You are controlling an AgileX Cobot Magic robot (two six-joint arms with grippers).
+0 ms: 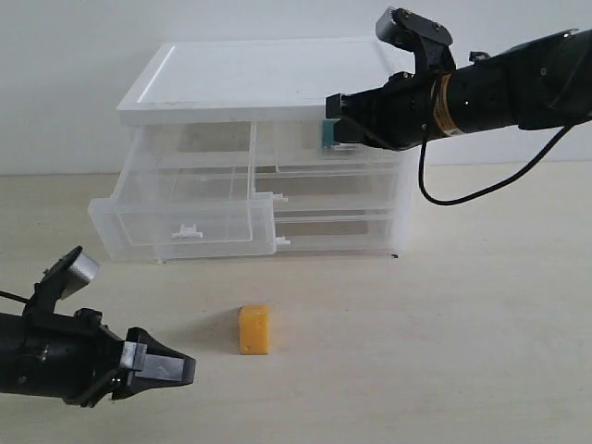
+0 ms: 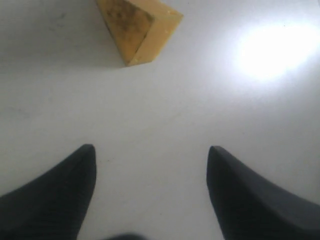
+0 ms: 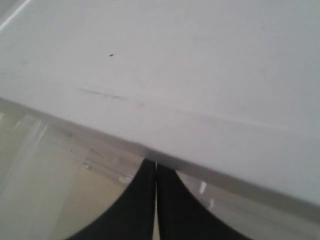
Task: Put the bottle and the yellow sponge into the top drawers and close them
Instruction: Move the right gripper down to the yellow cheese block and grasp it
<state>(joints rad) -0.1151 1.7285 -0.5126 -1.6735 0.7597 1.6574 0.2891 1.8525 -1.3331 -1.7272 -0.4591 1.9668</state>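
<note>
Sponge: ahead of your left gripper's fingertips, far part cut off by the wrist picture's edge.
Bottle: only a teal sliver shows at your right gripper's fingertips. The rest is hidden behind them; cap and shape indeterminable.

Pulled-out left drawer juts forward at centre left, open above. Tabletop bare at lower right. Yellow sponge stands alone at lower centre. Right arm crosses before right top drawer.
</note>
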